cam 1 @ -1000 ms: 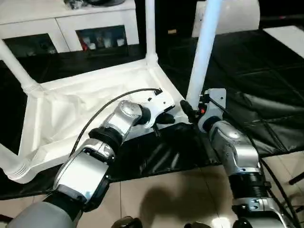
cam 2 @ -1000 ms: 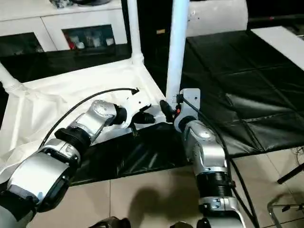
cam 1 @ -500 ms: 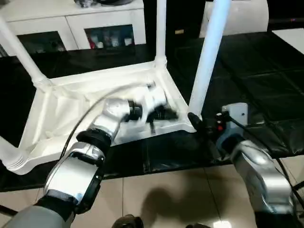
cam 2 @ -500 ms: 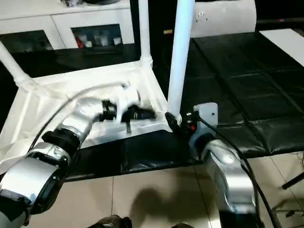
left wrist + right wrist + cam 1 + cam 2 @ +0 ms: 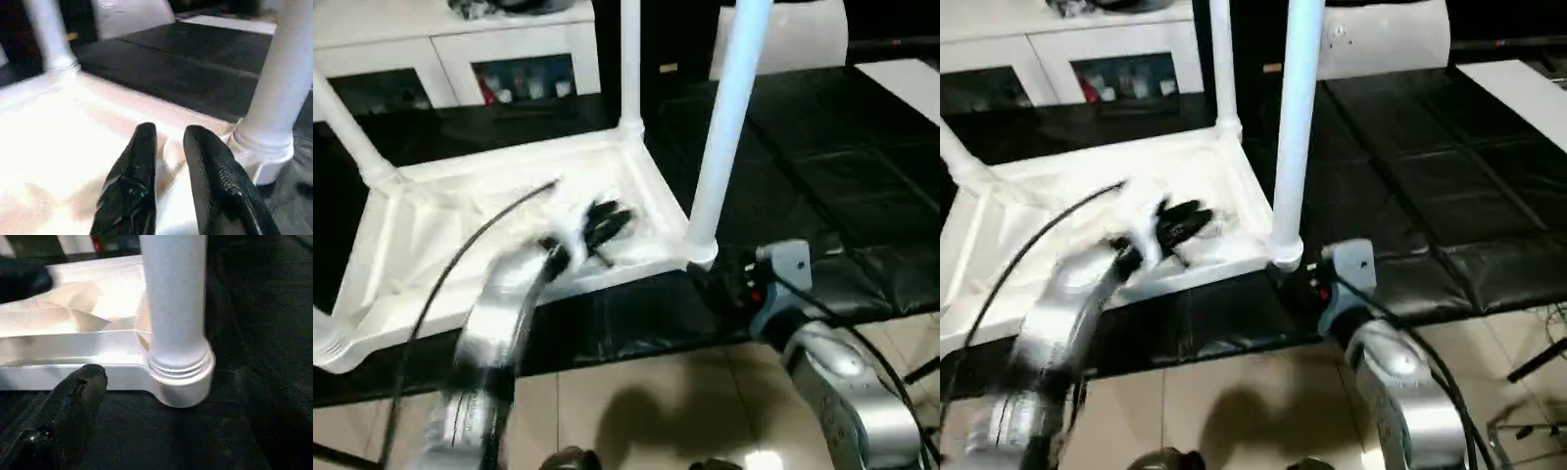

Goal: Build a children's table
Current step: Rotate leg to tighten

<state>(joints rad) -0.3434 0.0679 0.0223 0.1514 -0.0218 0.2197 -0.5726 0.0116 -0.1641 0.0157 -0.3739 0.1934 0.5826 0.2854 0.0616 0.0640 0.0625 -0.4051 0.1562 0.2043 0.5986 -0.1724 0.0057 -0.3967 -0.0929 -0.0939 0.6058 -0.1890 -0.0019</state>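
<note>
The children's table lies upside down on black mats, its white tabletop (image 5: 509, 164) showing the ribbed underside. Legs stand upright in the far-left (image 5: 342, 127), far-right (image 5: 629, 59) and near-right (image 5: 724, 127) corner sockets. My left gripper (image 5: 613, 217) hovers over the underside near the right rim. In the left wrist view its fingers (image 5: 142, 161) stand a little apart with nothing between them. My right gripper (image 5: 717, 282) sits low on the mat just in front of the near-right socket (image 5: 181, 382). It is open, with one finger (image 5: 73, 401) off to the side of the socket.
A white cabinet (image 5: 509, 59) with glass doors stands behind the table. Black mats (image 5: 822, 147) cover the work table to the right, with a white board (image 5: 911, 78) at their far edge. Pale tiles (image 5: 636, 401) lie between me and the mats.
My left gripper left the near rim, swung in over the underside and opened a little. My right gripper opened and drew back from the base of the near-right leg.
</note>
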